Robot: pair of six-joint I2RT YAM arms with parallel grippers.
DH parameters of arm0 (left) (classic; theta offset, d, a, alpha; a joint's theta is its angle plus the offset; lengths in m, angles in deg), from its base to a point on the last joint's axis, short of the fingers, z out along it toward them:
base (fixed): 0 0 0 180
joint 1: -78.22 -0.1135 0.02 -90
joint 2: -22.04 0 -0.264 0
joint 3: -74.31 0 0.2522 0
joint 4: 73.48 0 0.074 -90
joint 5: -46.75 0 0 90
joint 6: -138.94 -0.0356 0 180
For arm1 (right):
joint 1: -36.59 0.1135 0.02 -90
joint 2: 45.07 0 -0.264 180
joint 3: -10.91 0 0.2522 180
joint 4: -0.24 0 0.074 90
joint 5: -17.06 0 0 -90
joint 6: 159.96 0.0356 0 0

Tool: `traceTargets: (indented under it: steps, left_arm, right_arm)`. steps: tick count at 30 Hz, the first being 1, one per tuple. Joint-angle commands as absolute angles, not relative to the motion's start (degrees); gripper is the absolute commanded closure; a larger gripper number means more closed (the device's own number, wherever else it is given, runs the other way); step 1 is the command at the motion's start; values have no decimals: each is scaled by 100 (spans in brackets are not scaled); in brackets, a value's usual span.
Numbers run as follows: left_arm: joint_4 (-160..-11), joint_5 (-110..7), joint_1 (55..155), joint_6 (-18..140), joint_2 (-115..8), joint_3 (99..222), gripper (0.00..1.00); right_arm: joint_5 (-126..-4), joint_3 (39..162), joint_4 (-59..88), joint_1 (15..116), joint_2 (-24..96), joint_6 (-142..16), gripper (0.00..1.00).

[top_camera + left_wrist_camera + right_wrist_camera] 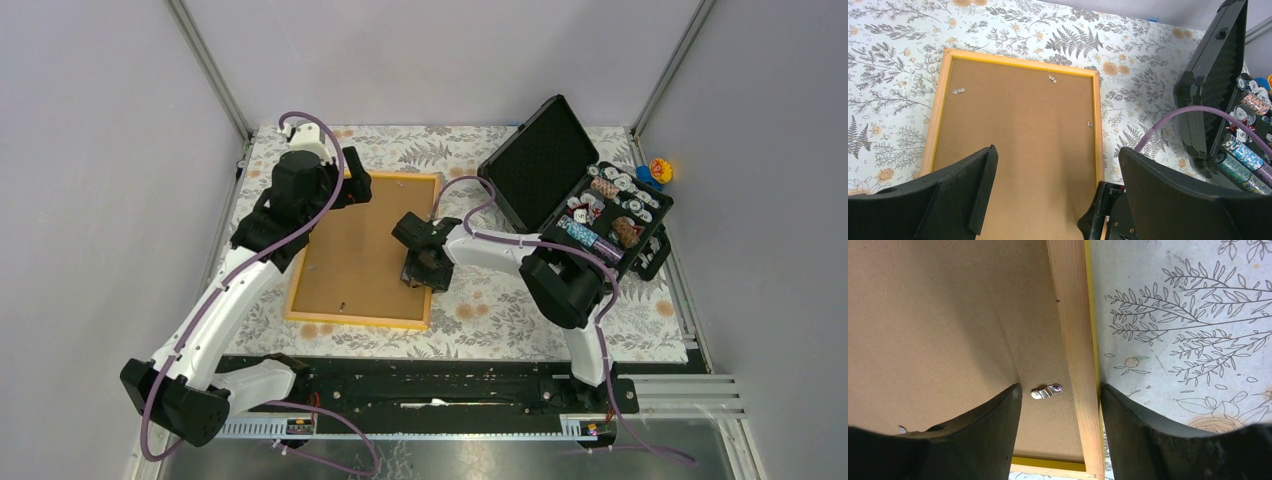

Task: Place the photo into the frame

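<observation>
1. The black case [540,160] stands open on the table [480,322], its tray packed with shiny rolls [585,237].
2. Left of the case, the frame [360,320] lies back-up, holding a brown backing board [365,245].
3. The right claw [422,272], spread, straddles the frame's case-side rail.
4. The left claw [1057,152] gapes wide above the board.

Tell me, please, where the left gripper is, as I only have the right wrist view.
Observer: The left gripper is over the far left corner of the frame.
Operator: Is it holding anything?
Observer: No, its jaws stand wide open with nothing between them.
Operator: Is there anything to my right that I should avoid?
Observer: An open black case stands to the right of the frame, apart from it.
</observation>
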State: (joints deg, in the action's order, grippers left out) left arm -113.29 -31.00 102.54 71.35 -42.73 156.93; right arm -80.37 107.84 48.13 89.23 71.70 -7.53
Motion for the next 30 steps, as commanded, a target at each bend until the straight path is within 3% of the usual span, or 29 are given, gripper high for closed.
traceTargets:
  steps: [1, 5, 15, 24, 26, 30]
  left_arm:
    - [-11045, -2917, 10291, 7042, -4058, 15702, 1]
    - [-11051, -2885, 10317, 7029, -4040, 15691, 1]
    - [-11045, -2875, 10318, 7026, -4067, 15675, 1]
    - [-11045, -2890, 10318, 7038, -4069, 15658, 1]
    - [-11042, -2873, 10318, 7034, -4063, 15659, 1]
    - [-11038, -2884, 10318, 7030, -4040, 15658, 1]
  right_arm:
    - [-8416, 11056, 5122, 9020, 7349, -650, 34]
    - [-8363, 11038, 5178, 9045, 7440, -711, 43]
    - [-8560, 10887, 5158, 9064, 7306, -1335, 80]
    - [-8338, 11033, 5030, 9064, 7386, -1951, 78]
    - [-8307, 11022, 5039, 9060, 7401, -2178, 82]
    - [-8184, 10980, 5061, 9055, 7443, -2783, 100]
